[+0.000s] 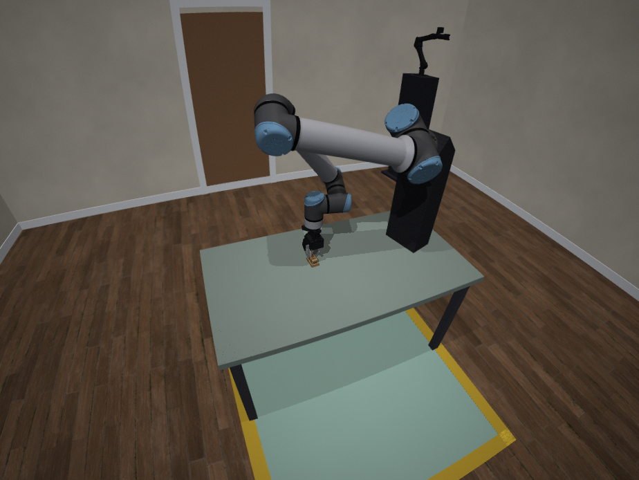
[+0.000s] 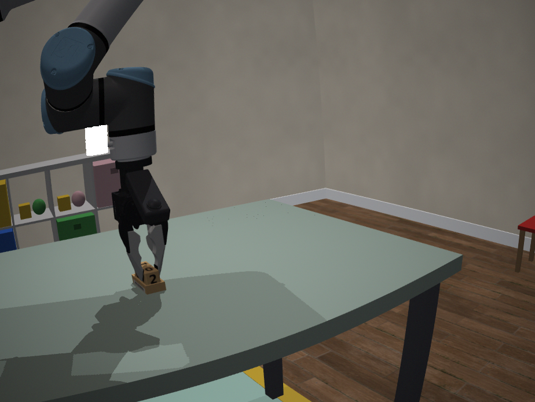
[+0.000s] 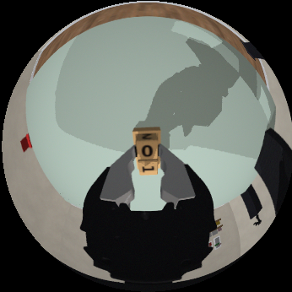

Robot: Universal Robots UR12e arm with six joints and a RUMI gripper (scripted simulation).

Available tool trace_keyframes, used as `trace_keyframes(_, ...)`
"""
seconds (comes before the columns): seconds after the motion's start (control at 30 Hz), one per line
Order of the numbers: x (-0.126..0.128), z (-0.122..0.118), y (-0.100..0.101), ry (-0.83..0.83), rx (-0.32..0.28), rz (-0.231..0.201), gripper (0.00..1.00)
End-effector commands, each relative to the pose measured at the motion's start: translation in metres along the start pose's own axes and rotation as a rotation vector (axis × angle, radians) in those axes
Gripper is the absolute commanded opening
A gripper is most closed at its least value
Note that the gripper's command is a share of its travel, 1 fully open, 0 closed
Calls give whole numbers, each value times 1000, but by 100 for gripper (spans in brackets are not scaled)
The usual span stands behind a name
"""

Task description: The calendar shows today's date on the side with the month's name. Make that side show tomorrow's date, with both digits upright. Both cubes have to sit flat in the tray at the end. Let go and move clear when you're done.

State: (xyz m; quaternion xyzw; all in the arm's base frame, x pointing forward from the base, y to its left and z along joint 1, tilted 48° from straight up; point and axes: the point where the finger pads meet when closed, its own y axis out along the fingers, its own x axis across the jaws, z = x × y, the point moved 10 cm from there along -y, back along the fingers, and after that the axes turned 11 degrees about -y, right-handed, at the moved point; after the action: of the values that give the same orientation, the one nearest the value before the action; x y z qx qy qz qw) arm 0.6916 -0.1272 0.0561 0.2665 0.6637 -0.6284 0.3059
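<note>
A small wooden calendar tray (image 2: 149,285) stands on the grey-green table and holds two wooden cubes side by side. In the wrist view one cube (image 3: 148,151) shows 0 on top, and the other cube (image 3: 148,167) shows 1 on top. In the exterior view the first cube (image 2: 151,277) shows a 2 on its side face. My gripper (image 2: 149,266) points straight down over the tray, and its fingers flank the cubes and are shut on the cube with 0 on top. The cube sits low in the tray. The tray is tiny in the top view (image 1: 313,263), under the gripper (image 1: 312,253).
The arm's black pedestal (image 1: 420,206) stands on the table's far right corner. A white shelf (image 2: 51,203) with coloured boxes and balls stands behind the table. A red stool (image 2: 527,225) stands on the floor at the right.
</note>
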Motion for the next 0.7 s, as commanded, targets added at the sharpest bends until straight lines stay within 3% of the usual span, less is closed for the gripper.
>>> trace_keyframes(0.0, 0, 0, 0, 0, 0, 0, 10)
trace_keyframes(0.37, 0, 0, -5, 0, 0, 0, 10)
trace_keyframes(0.67, 0, 0, -50, 0, 0, 0, 10)
